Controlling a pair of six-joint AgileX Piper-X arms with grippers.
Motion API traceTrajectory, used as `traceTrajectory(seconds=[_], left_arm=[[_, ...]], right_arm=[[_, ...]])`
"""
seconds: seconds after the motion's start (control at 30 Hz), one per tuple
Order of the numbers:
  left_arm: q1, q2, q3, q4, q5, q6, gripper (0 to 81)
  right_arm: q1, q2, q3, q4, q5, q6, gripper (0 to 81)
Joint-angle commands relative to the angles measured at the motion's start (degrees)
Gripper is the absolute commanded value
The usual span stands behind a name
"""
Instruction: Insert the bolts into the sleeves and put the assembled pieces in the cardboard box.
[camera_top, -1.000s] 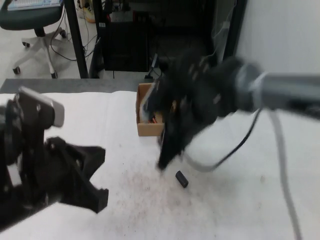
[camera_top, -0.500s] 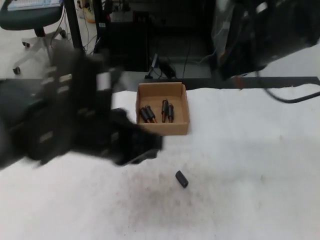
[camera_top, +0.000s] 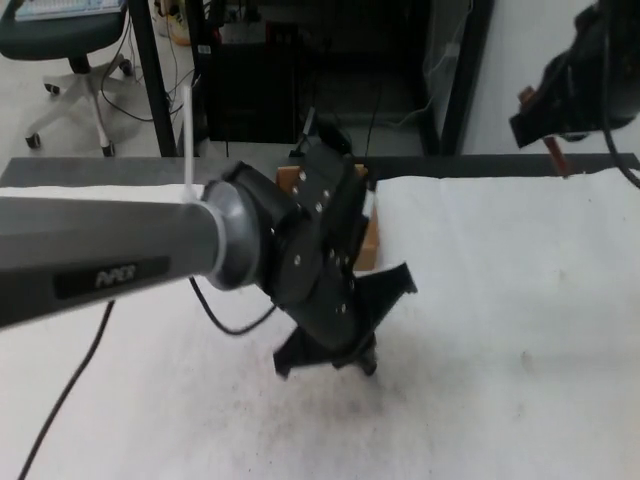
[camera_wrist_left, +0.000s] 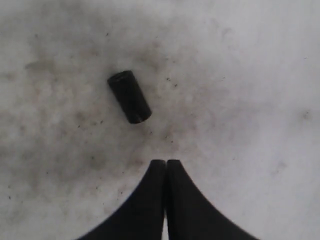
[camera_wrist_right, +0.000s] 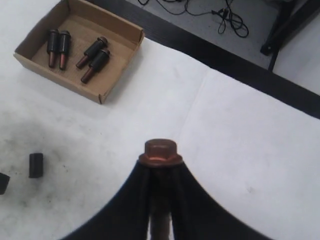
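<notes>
A short black sleeve (camera_wrist_left: 129, 96) lies on the stained white bench cover, a little ahead of my left gripper (camera_wrist_left: 166, 163), which is shut with nothing in it. In the high view that gripper (camera_top: 335, 345) hangs low over the middle of the bench, just in front of the cardboard box (camera_top: 371, 240). My right gripper (camera_wrist_right: 160, 167) is shut on a copper bolt (camera_wrist_right: 160, 151), head outward. It is held high at the back right (camera_top: 545, 125). The box (camera_wrist_right: 102, 92) holds several assembled pieces (camera_wrist_right: 92, 52). The right wrist view also shows the sleeve (camera_wrist_right: 35, 165).
The white cover (camera_top: 500, 330) spreads over the bench, with a dark smudged patch around the sleeve. A black strip (camera_wrist_right: 225, 62) runs along the far edge. An office chair (camera_top: 70, 50) and dark frames stand behind the bench.
The left arm has swung in from the near left to hang over the sleeve. The right arm has lifted away from the box to the back right.
</notes>
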Motion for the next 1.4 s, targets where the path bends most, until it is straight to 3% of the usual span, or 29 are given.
traceTrajectory(seconds=[0.0, 0.13, 0.27, 0.3, 0.37, 0.47, 0.67, 1.37], left_arm=[[-0.4, 0.0, -0.7, 0.4, -0.5, -9.5, 1.8], [-0.4, 0.0, -0.7, -2.5, 3.4, -15.9, 17.8], [-0.4, 0.0, -0.7, -3.5, 7.2, -18.2, 46.5], [-0.4, 0.0, -0.7, -2.9, 6.8, -19.8, 49.7], [-0.4, 0.1, -0.7, -2.6, 4.7, -24.0, 49.9], [-0.4, 0.1, -0.7, -2.6, -1.1, -29.2, 43.5], [-0.4, 0.7, -0.7, -2.8, -6.2, -31.1, 32.0], [-0.2, 8.1, -0.7, -7.6, -4.7, -35.4, 32.0]], right_arm=[[-2.4, -0.9, -0.4, 2.7, -0.3, 0.5, 0.6], [-2.6, -1.0, -0.4, 2.9, -0.3, 1.3, 0.6], [-2.6, -1.0, -0.4, 2.9, -3.5, 1.6, 0.6], [-2.6, -1.0, -0.4, 2.9, -3.6, 1.6, 0.6], [-2.6, -1.0, -0.4, 3.1, -3.6, 1.6, 0.6], [-2.6, -1.0, -0.4, 3.2, -3.6, 1.6, 0.6], [-2.6, -1.0, -0.4, 3.2, -3.6, 1.6, 0.6], [-2.6, -1.0, -0.4, 3.2, -6.5, 1.6, 0.6]])
